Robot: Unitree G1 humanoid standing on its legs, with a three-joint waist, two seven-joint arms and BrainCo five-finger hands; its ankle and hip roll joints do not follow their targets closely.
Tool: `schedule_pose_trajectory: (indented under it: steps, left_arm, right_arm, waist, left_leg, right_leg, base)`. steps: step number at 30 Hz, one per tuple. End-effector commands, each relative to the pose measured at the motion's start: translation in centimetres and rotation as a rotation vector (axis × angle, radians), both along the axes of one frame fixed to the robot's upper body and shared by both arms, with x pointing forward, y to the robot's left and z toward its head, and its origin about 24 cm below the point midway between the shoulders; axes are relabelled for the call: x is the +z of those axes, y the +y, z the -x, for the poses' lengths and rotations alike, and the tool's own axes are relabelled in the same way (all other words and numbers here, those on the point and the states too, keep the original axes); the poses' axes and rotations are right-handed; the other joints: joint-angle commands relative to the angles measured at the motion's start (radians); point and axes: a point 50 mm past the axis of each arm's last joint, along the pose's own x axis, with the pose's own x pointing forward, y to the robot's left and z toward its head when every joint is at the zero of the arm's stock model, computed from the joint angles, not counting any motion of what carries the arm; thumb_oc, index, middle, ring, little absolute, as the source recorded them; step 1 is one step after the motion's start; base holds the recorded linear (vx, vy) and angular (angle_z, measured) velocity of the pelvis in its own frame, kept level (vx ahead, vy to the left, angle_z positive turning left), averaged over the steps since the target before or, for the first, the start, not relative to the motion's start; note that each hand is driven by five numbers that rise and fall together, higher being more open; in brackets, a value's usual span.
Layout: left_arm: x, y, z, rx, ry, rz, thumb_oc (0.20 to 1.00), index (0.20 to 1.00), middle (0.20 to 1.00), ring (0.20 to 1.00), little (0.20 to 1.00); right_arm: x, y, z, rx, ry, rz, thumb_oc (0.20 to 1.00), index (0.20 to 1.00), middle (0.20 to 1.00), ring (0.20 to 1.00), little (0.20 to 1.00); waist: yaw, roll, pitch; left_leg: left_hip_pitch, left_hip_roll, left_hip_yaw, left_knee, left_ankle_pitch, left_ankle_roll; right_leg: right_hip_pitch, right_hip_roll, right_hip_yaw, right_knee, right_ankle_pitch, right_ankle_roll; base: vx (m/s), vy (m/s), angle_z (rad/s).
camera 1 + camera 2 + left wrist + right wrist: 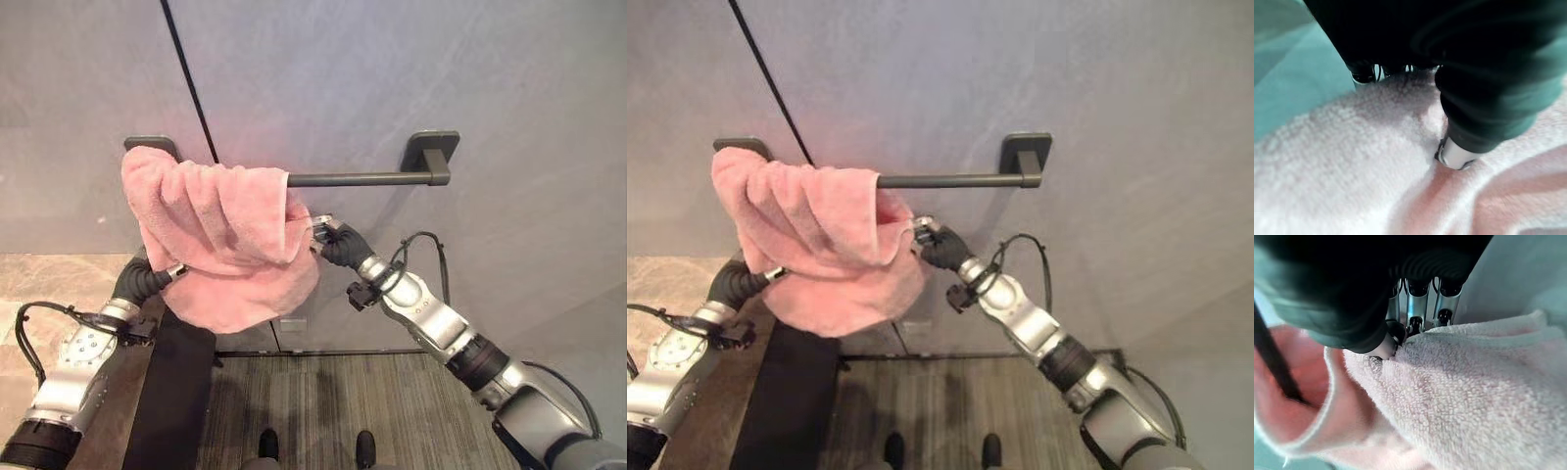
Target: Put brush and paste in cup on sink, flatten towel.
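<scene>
Pinching towel (225, 240) edge with right hand (328, 238), thumb and fingers shut on it just under bar (362, 179). Left hand (1459, 147) buried in cloth, grip hard to tell. Pull sideways along bar, slow and even, to spread bunched towel flat.

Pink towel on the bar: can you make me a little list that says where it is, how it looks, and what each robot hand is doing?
towel: pink towel, bunched and crumpled, not flat
where: hangs over the left end of the dark towel bar on the grey wall
bar: its right part is bare
left hand: left hand is pressed into the towel's lower left side, fingers hidden in the cloth
right hand: right hand pinches the towel's right edge, just under the bar
</scene>
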Motion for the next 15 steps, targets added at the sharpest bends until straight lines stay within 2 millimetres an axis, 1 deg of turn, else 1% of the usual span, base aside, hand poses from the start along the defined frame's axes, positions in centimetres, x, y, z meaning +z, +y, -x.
schedule_pose_trajectory:
  steps: [1,2,5,7,9,10,11,13,14,15]
  left_arm:
    - [3.0,0.0,-0.5,-0.066,-0.107,-0.101,0.2,0.2,0.2,0.2,0.2]
    - [3.6,-0.4,-0.4,-0.087,-0.133,-0.09,0.2,0.2,0.2,0.2,0.2]
    - [4.8,-1.2,0.1,-0.129,-0.206,-0.017,0.2,0.2,0.2,0.2,0.2]
    - [5.1,-1.6,0.5,-0.153,-0.222,0.011,0.2,0.2,0.2,0.2,0.2]
    - [4.4,-1.8,0.7,-0.166,-0.196,0.014,0.2,0.2,0.2,0.2,0.2]
    - [4.4,-1.8,0.7,-0.166,-0.195,0.014,0.2,0.2,0.2,0.2,0.2]
    - [3.7,-2.0,0.6,-0.175,-0.159,-0.041,0.2,0.2,0.2,0.2,0.2]
    - [4.0,-2.2,0.5,-0.183,-0.172,-0.064,0.2,0.2,0.2,0.2,0.2]
    - [5.5,-2.9,0.8,-0.23,-0.239,-0.001,0.2,0.2,0.2,0.2,0.2]
    - [6.0,-3.0,1.1,-0.242,-0.271,0.052,0.2,0.2,0.2,0.2,0.2]
  right_arm:
    - [1.7,0.7,0.4,0.023,-0.082,-0.072,0.2,0.2,0.2,0.2,0.2]
    - [1.8,0.8,0.6,0.034,-0.074,-0.103,0.2,0.2,0.2,0.2,0.2]
    - [2.7,0.4,1.2,0.05,-0.125,-0.129,0.2,0.2,0.2,0.2,0.2]
    - [2.6,0.0,1.6,0.049,-0.124,-0.153,0.2,0.2,0.2,0.2,0.2]
    - [1.5,-0.3,1.8,0.042,-0.086,-0.143,0.2,0.2,0.2,0.2,0.2]
    - [1.5,-0.3,1.9,0.042,-0.086,-0.142,0.2,0.2,0.2,0.2,0.2]
    - [0.8,0.1,1.8,0.036,-0.064,-0.114,0.2,0.2,0.2,0.2,0.2]
    - [1.0,-0.3,1.8,0.005,-0.077,-0.129,0.2,0.2,0.2,0.2,0.2]
    - [3.0,-0.4,2.5,0.042,-0.153,-0.181,0.2,0.2,0.2,0.2,0.2]
    - [3.5,-0.7,2.7,0.049,-0.168,-0.215,0.2,0.2,0.2,0.2,0.2]
  waist:
    - [0.004,-0.055,-0.029]
    - [0.005,-0.053,-0.029]
    - [0.004,-0.05,-0.033]
    - [0.003,-0.048,-0.035]
    - [0.002,-0.045,-0.034]
    - [0.002,-0.045,-0.035]
    - [0.001,-0.038,-0.033]
    - [0.001,-0.035,-0.033]
    - [-0.001,-0.033,-0.034]
    - [-0.001,-0.033,-0.034]
  left_leg:
    - [-0.005,0.07,0.007,0.003,-0.008,-0.044]
    - [-0.003,0.071,0.008,0.003,-0.008,-0.044]
    - [0.001,0.075,0.007,0.003,-0.008,-0.045]
    - [0.002,0.077,0.007,0.003,-0.008,-0.046]
    - [0.004,0.076,0.008,0.003,-0.008,-0.047]
    - [0.004,0.077,0.008,0.003,-0.008,-0.047]
    - [0.004,0.077,0.008,0.003,-0.006,-0.047]
    - [0.005,0.078,0.008,0.003,-0.005,-0.048]
    - [0.005,0.079,0.01,0.003,-0.006,-0.048]
    - [0.006,0.079,0.011,0.003,-0.006,-0.049]
  right_leg:
    - [-0.02,-0.16,-0.007,-0.001,0.041,0.09]
    - [-0.019,-0.159,-0.007,-0.001,0.039,0.089]
    - [-0.015,-0.157,-0.011,-0.001,0.034,0.088]
    - [-0.012,-0.155,-0.015,-0.001,0.032,0.086]
    - [-0.008,-0.154,-0.016,-0.001,0.03,0.086]
    - [-0.008,-0.154,-0.016,-0.001,0.03,0.086]
    - [-0.005,-0.152,-0.017,-0.001,0.028,0.084]
    - [-0.006,-0.152,-0.017,-0.001,0.028,0.085]
    - [-0.006,-0.151,-0.017,-0.001,0.027,0.085]
    - [-0.005,-0.151,-0.015,-0.001,0.026,0.086]
  base:
    - [0.01,-0.001,-0.04]
    - [0.01,-0.006,-0.05]
    - [0.01,-0.016,-0.04]
    - [0.0,0.0,0.0]
    - [0.0,0.0,0.0]
    - [0.0,0.0,0.0]
    - [0.0,0.0,0.0]
    - [0.0,0.0,0.0]
    - [0.0,0.0,0.0]
    - [0.0,0.0,0.0]
